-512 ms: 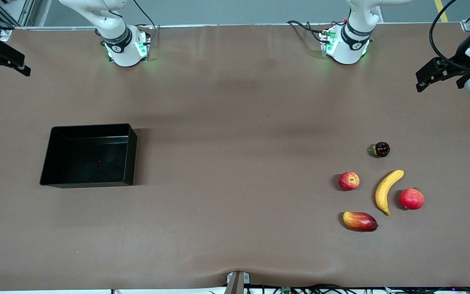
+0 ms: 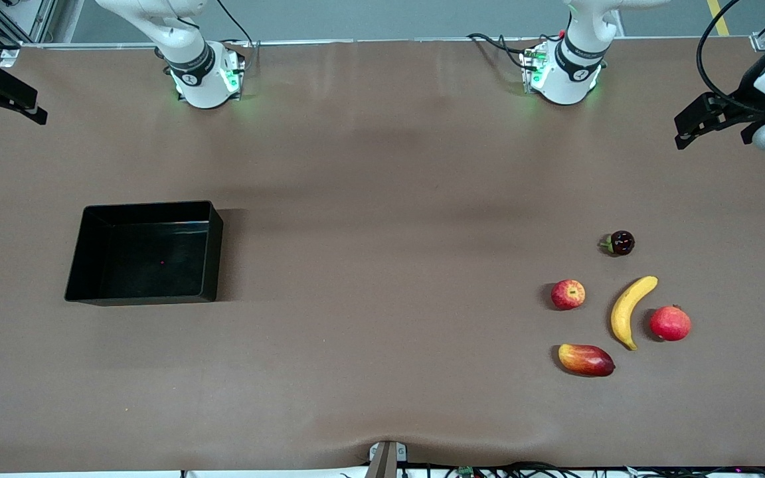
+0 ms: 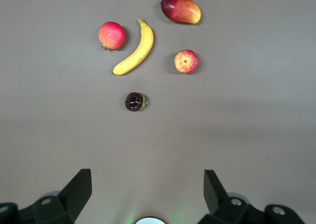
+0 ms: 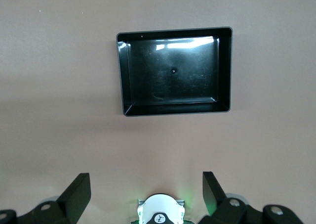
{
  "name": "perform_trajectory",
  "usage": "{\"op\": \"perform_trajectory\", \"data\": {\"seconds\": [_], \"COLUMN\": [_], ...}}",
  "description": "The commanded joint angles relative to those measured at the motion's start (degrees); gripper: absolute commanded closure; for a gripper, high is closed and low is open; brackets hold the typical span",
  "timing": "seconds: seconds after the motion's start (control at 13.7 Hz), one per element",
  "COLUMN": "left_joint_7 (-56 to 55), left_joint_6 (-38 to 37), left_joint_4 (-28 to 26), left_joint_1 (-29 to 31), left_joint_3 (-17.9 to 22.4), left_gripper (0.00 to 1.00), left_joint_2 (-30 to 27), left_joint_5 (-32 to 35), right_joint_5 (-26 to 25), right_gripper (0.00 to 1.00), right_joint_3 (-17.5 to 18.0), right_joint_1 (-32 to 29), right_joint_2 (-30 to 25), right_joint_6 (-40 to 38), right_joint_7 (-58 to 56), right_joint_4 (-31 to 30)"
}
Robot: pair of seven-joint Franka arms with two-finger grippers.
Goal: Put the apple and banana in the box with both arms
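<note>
Both tools released | apple [image 2: 568, 294] red-yellow | banana [image 2: 629, 311] curved yellow | box [image 2: 90, 251] glossy black

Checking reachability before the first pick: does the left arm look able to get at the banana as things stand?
Probably yes. The left gripper hangs open and empty at its own end of the table, and the banana lies uncovered there. The closest thing is the round red fruit beside it, with a small gap between them.

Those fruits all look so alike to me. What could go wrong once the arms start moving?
The apple lies among lookalikes, a mango and a rounder red fruit, so a wrong pick seems possible. That red fruit sits close beside the banana and could get knocked. The box lies toward the right arm's end, so the carry looks long.
</note>
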Motion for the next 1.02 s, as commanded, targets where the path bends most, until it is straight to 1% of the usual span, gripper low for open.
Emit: {"op": "perform_trajectory", "data": {"seconds": [0.0,0.15,0.22,0.29,0.37,0.51,0.59,0.66,0.73,0.8,0.95], "left_joint_7": [0.3,0.2,0.4,0.2,0.3,0.3,0.4,0.2,0.2,0.2,0.0], "left_joint_6": [-1.2,-1.2,-1.2,-1.2,-1.1,-0.9,-0.7,-0.4,1.3,3.9,9.2], "left_joint_4": [1.3,1.4,1.9,2.6,2.2,2.1,1.5,0.7,-0.9,-3.0,-8.1], "left_joint_1": [0.2,0.3,0.4,0.4,0.6,0.7,0.6,0.6,1.1,2.2,2.3], "left_joint_3": [-0.3,-0.3,-0.3,-0.1,0.1,0.2,0.2,0.3,0.3,0.2,0.1], "left_gripper": [0.00,0.00,0.00,0.00,0.00,0.00,0.00,0.00,0.00,0.00,0.00], "left_joint_2": [0.4,0.5,0.7,1.4,1.7,2.7,3.1,3.2,3.2,3.0,2.9], "left_joint_5": [0.2,0.8,0.9,0.9,0.9,0.3,0.3,0.5,0.5,0.5,0.2], "right_joint_5": [-0.2,-0.9,-1.0,-0.7,-0.2,-0.7,-1.2,-3.1,-6.2,-6.7,-7.5], "right_gripper": [0.00,0.00,0.00,0.00,0.00,0.00,0.00,0.00,0.00,0.00,0.00], "right_joint_3": [0.0,0.0,-0.1,-0.1,0.0,-0.1,-0.1,0.0,0.0,0.0,-0.1], "right_joint_1": [-0.5,-0.3,-1.2,-3.0,-4.3,-5.2,-5.3,-5.1,-5.3,-5.7,-7.2], "right_joint_2": [0.3,1.3,1.4,1.5,1.5,1.8,3.4,8.6,12.1,14.5,19.7], "right_joint_6": [-0.5,-2.1,-4.1,-4.2,-4.4,-4.4,-3.7,-3.1,-2.9,-0.5,3.9], "right_joint_7": [0.1,0.1,0.0,0.0,0.0,-0.1,0.0,0.0,0.0,-0.1,-1.6], "right_joint_4": [0.3,-0.1,0.0,0.0,0.0,0.0,0.0,0.5,1.5,1.8,1.5]}}
